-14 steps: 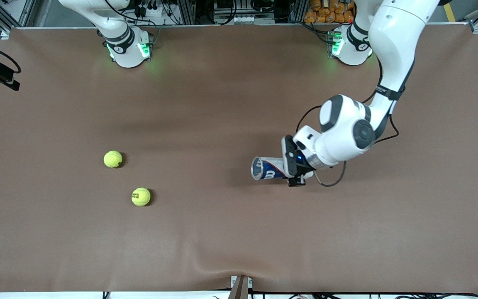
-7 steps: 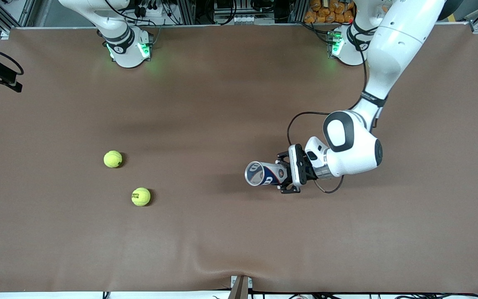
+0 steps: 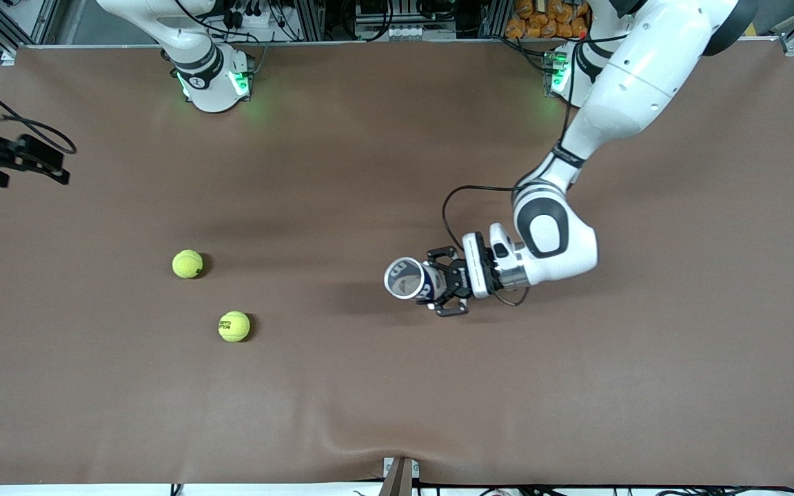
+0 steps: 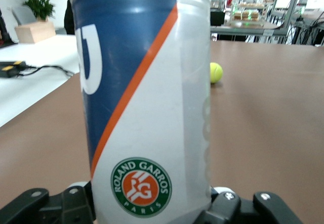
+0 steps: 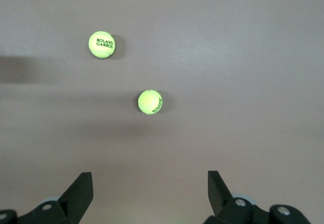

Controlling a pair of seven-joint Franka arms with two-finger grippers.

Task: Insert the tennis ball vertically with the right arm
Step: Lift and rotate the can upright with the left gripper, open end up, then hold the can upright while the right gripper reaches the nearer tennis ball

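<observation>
Your brown table (image 3: 342, 399) holds 2 tennis balls (image 3: 187, 264) (image 3: 234, 326). Left gripper (image 3: 446, 288) clamps the can (image 3: 407, 279) upright. Right gripper (image 5: 150, 191), spread open, hovers at 9 o'clock; next, descend onto 1 ball.

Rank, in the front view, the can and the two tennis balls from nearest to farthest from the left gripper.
1. Tennis ball can: held in the left gripper.
2. Tennis ball nearer the front camera: toward the right arm's end.
3. Tennis ball farther from the camera: farther toward that end.
</observation>
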